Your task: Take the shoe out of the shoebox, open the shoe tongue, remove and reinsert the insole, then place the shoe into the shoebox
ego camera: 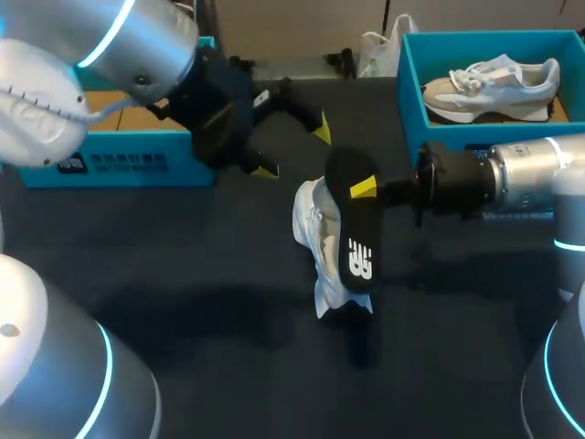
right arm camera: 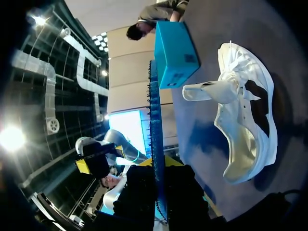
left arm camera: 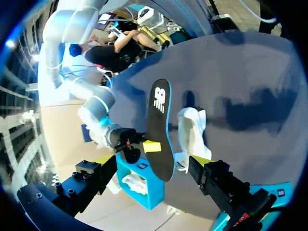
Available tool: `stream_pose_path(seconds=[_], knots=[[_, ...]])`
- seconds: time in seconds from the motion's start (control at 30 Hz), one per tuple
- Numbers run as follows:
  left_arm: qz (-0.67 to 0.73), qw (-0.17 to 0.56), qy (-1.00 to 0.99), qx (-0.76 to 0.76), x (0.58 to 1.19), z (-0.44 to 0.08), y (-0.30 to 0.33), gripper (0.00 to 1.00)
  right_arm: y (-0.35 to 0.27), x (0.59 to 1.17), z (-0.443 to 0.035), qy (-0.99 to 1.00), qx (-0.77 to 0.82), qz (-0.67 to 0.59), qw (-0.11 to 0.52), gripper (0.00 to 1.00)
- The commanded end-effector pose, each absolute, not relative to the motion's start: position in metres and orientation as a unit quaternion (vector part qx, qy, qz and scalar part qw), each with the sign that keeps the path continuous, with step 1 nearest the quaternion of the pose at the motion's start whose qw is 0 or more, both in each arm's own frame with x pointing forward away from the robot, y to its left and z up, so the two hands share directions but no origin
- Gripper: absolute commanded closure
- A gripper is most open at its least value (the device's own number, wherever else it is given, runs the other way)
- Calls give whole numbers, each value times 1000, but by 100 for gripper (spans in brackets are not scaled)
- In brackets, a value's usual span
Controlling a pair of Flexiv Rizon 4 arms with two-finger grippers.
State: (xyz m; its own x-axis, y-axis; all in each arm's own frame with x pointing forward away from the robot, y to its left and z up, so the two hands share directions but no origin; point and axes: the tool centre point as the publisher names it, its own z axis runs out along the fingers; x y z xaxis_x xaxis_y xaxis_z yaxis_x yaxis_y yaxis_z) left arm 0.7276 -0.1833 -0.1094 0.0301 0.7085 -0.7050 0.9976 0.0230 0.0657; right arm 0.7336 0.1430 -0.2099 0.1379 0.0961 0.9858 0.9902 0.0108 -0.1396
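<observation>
Right gripper [ego camera: 364,188] fingers are pinching a black foam insole [ego camera: 356,245] near its toe end, a yellow tip pressing on each face. In the right wrist view the insole is showing edge-on between the fingers. It is carrying a white logo at the far end from the fingers; a blue rim is showing along its edge.

Just beside the held insole, a white low sneaker [ego camera: 315,240] is sitting on the dark table [ego camera: 183,274], its tongue sticking out of the opening. In the right wrist view it is apart from the insole.

Left gripper [ego camera: 292,149] fingers are spread wide, holding nothing, hanging over the table just beyond the insole's toe end.

Behind the right gripper, an open blue cardboard shoebox [ego camera: 409,84] is holding a second grey-white sneaker [ego camera: 494,80]. Behind the left gripper, another blue cardboard box [ego camera: 119,165] is showing a brown inside and a black label with print too small to read.

Bare table is lying on the near side of the sneaker.
</observation>
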Motion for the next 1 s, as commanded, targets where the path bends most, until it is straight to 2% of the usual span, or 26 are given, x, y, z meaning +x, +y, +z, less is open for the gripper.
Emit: stream_pose_path(seconds=[0.03,0.3,0.87,1.0], knots=[[-396,457,551,575,721,-115,-172,0,141,732,-206,-493,-554,-435,511,100],[-421,488,526,554,722,-115,-161,0,139,732,-204,-493,-555,-429,514,100],[-421,488,526,554,722,-115,-161,0,138,731,-203,-487,-557,-431,517,100],[-409,513,520,547,730,-130,-162,0,140,730,-198,-486,-560,-433,513,100]])
